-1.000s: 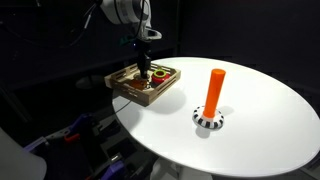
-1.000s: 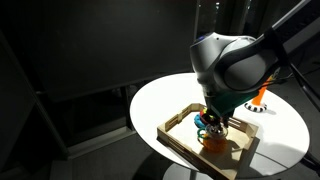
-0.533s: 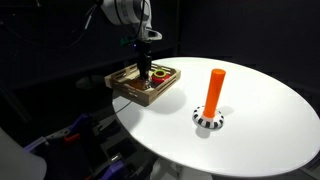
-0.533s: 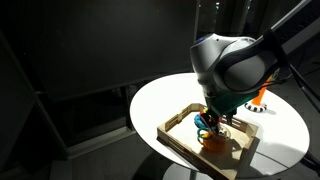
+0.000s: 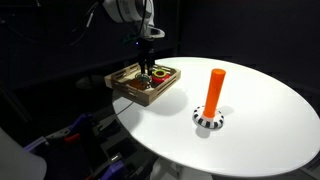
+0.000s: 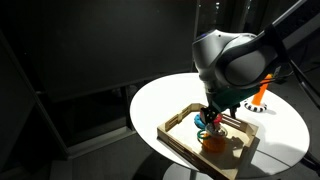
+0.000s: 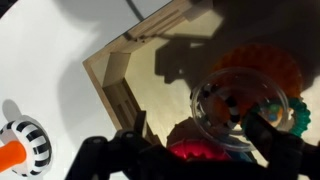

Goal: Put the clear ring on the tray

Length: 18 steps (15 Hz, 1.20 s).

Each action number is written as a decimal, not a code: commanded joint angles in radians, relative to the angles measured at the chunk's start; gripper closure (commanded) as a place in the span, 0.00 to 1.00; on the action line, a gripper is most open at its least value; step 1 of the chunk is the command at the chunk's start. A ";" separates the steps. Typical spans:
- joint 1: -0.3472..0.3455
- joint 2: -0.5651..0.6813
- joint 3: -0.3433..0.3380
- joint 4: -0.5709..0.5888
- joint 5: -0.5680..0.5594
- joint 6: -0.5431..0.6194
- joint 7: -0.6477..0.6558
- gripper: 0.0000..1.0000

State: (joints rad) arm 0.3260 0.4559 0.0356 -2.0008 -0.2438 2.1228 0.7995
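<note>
The clear ring (image 7: 214, 126) lies inside the tray (image 7: 110, 65), resting on coloured rings. In the wrist view it sits between my spread fingers, close to the right one, and neither finger presses on it. My gripper (image 7: 200, 137) is open and hangs just above the tray's contents. Both exterior views show the gripper (image 5: 146, 68) (image 6: 212, 118) pointing down at a slant over the light-wood tray (image 5: 125, 90) (image 6: 185, 145), which stands at the edge of the round white table. The clear ring is only faintly visible in those views.
An orange ring (image 7: 262, 62), a red ring (image 7: 195, 150) and a teal ring (image 7: 303, 118) lie in the tray. An orange peg (image 5: 213, 92) (image 6: 261, 95) stands mid-table with a black-and-white checkered ring (image 5: 207, 120) (image 7: 28, 145) at its base.
My gripper has gone from shut to open over the tray, and has risen slightly. The clear ring has been let go and lies in the tray.
</note>
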 commanded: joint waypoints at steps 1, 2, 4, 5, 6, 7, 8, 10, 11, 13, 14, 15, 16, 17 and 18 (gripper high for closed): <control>-0.034 -0.060 0.003 -0.020 0.020 -0.021 -0.041 0.00; -0.043 -0.072 0.003 -0.025 0.022 -0.023 -0.047 0.00; -0.064 -0.096 0.005 -0.036 0.030 -0.023 -0.076 0.00; -0.077 -0.112 0.008 -0.044 0.039 -0.022 -0.101 0.00; -0.090 -0.126 0.010 -0.054 0.048 -0.014 -0.128 0.00; -0.102 -0.140 0.013 -0.063 0.065 -0.010 -0.161 0.00; -0.114 -0.154 0.016 -0.071 0.084 -0.007 -0.200 0.00; -0.136 -0.186 0.021 -0.089 0.133 -0.006 -0.281 0.00; -0.146 -0.201 0.022 -0.094 0.161 -0.015 -0.319 0.00; -0.164 -0.233 0.024 -0.105 0.219 -0.034 -0.394 0.00; -0.172 -0.249 0.025 -0.111 0.244 -0.045 -0.425 0.00; -0.177 -0.265 0.023 -0.113 0.265 -0.067 -0.443 0.00; -0.182 -0.286 0.021 -0.118 0.279 -0.089 -0.455 0.00; -0.186 -0.306 0.018 -0.123 0.288 -0.107 -0.460 0.00; -0.189 -0.331 0.016 -0.132 0.289 -0.117 -0.457 0.00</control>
State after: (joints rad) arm 0.1625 0.2108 0.0439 -2.0932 0.0161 2.0499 0.3767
